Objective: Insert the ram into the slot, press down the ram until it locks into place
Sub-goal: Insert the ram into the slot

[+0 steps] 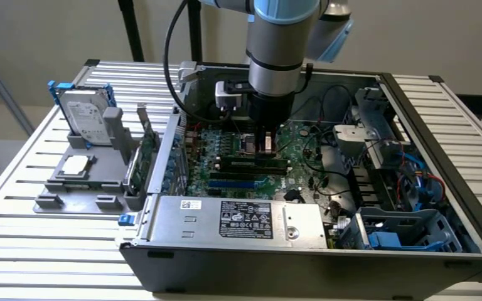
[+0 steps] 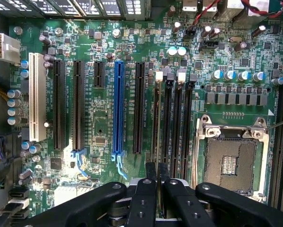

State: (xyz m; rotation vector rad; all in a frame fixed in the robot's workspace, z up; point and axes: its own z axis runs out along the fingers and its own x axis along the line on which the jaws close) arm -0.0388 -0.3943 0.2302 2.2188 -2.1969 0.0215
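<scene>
My gripper (image 1: 265, 150) reaches straight down into the open computer case (image 1: 442, 150), over the green motherboard (image 1: 224, 141). The ram (image 1: 241, 164) is a long dark-and-green stick standing on edge in the row of black memory slots (image 2: 177, 127), just under the fingers. From the wrist it appears edge-on as a thin strip (image 2: 156, 123) along the memory slot nearest the black expansion slots. The two black fingers (image 2: 150, 177) stand close together, shut over the ram's upper edge. The white latches (image 2: 159, 75) at the slots' far ends are visible.
The bare processor socket (image 2: 229, 161) lies beside the memory slots. A blue expansion slot (image 2: 118, 109) and a white one (image 2: 36, 97) lie on the other side. The power supply (image 1: 233, 219), cables and a drive cage (image 1: 400, 229) crowd the case. A hard drive (image 1: 86, 119) stands in a grey fixture (image 1: 82, 179) outside.
</scene>
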